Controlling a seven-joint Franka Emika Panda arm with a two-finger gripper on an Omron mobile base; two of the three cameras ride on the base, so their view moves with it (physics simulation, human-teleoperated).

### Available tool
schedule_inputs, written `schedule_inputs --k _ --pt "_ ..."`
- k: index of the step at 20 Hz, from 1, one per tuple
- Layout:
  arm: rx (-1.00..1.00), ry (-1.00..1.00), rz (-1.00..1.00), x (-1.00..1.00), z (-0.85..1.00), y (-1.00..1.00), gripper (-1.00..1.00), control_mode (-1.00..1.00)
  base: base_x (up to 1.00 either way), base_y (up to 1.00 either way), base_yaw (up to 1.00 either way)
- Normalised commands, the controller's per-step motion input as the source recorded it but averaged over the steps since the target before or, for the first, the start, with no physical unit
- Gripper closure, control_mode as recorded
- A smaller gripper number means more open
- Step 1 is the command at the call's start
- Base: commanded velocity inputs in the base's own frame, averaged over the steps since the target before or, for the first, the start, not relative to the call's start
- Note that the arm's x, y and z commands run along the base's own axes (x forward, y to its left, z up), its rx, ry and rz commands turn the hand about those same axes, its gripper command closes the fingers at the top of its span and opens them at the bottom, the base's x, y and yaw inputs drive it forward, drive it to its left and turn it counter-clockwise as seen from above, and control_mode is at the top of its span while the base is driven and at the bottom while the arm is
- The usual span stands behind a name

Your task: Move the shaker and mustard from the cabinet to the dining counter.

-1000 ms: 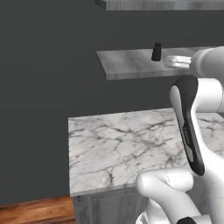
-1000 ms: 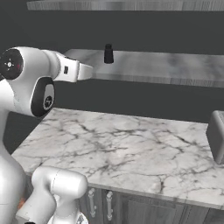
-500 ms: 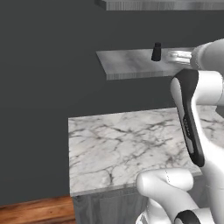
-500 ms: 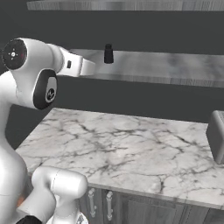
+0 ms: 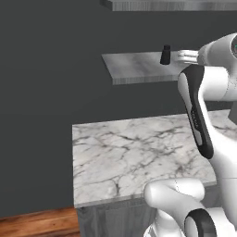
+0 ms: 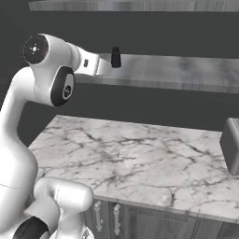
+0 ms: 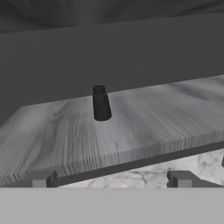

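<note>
A small black shaker (image 7: 101, 103) stands upright on the grey streaked shelf (image 7: 153, 122) of the dark-walled cabinet. It sits near the shelf's left end (image 5: 139, 67), well back from the front edge. My gripper (image 7: 111, 179) is open just in front of that edge, level with the shelf, and nothing is between its fingertips (image 7: 41, 179). From the left base camera the gripper (image 5: 179, 56) is just right of the shaker (image 5: 165, 54). From the right, the gripper (image 6: 108, 65) is just left of the shaker (image 6: 115, 57) and apart from it. The mustard and the dining counter are out of view.
A marble counter (image 6: 140, 158) over handled doors lies below the shelf (image 6: 177, 70). A dark grey block (image 6: 232, 149) stands at its right end. A second shelf (image 6: 116, 5) runs above. Wooden floor (image 5: 37, 224) lies left of the counter (image 5: 129, 148).
The arm has lifted, and the hand has risen a little and drawn nearer to the shaker. The jaws have stayed open. The shaker has not moved.
</note>
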Motion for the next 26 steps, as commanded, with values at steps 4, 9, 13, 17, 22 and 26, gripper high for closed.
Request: schedule_inputs --k 4,9,13,17,22,26 --pt "0.0 0.11 0.0 0.29 -0.15 0.0 -1.0 -1.0 0.0 0.0 0.0" --pt "0.0 0.07 0.0 0.27 -0.11 0.0 -1.0 -1.0 0.0 0.0 0.0" --pt "0.0 0.0 0.0 0.29 -0.06 0.0 -1.0 -1.0 0.0 0.0 0.0" --pt "0.0 0.0 0.0 0.34 -0.15 0.0 -1.0 -1.0 0.0 0.0 0.0" --pt "0.0 0.0 0.0 0.38 -0.15 0.0 -1.0 -1.0 0.0 0.0 0.0" --pt "0.0 0.0 0.0 0.49 -0.07 0.0 -1.0 -1.0 0.0 0.0 0.0"
